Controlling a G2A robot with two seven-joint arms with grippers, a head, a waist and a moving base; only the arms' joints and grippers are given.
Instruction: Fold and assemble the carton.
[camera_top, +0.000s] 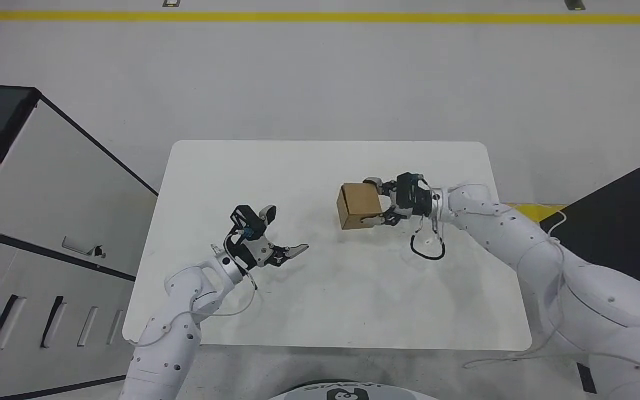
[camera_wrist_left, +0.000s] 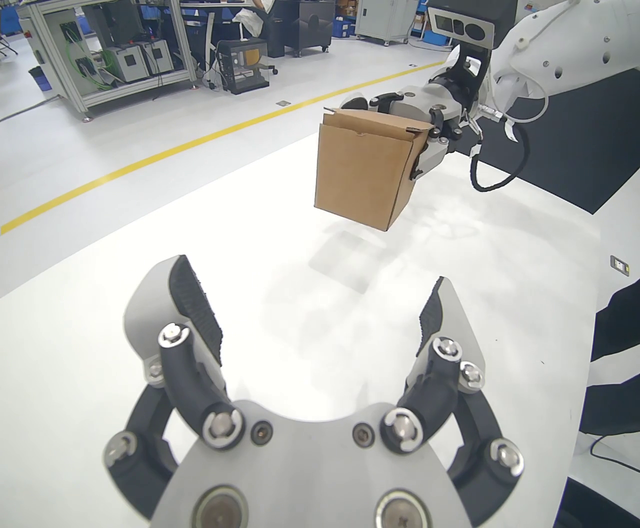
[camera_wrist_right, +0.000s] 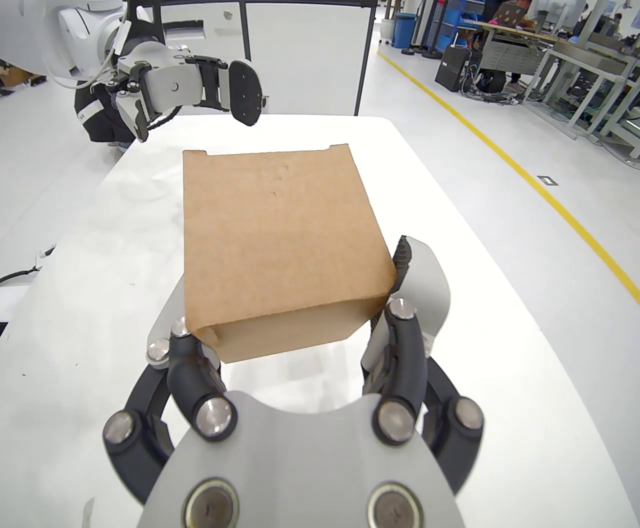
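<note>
The right jaws pinch the carton (camera_wrist_right: 277, 230) by one end, clear of the bench (camera_top: 300, 170) and well ahead of the spread left jaws, probably so these can reach its seemingly unfinished flaps.

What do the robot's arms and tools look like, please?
The left arm and right arm have smooth white rounded shells. The left tool and right tool match: silver-grey plates, black curved linkages with silver bolts, and two fingers lined with black ribbed pads. A black cable loops at the right wrist.
</note>
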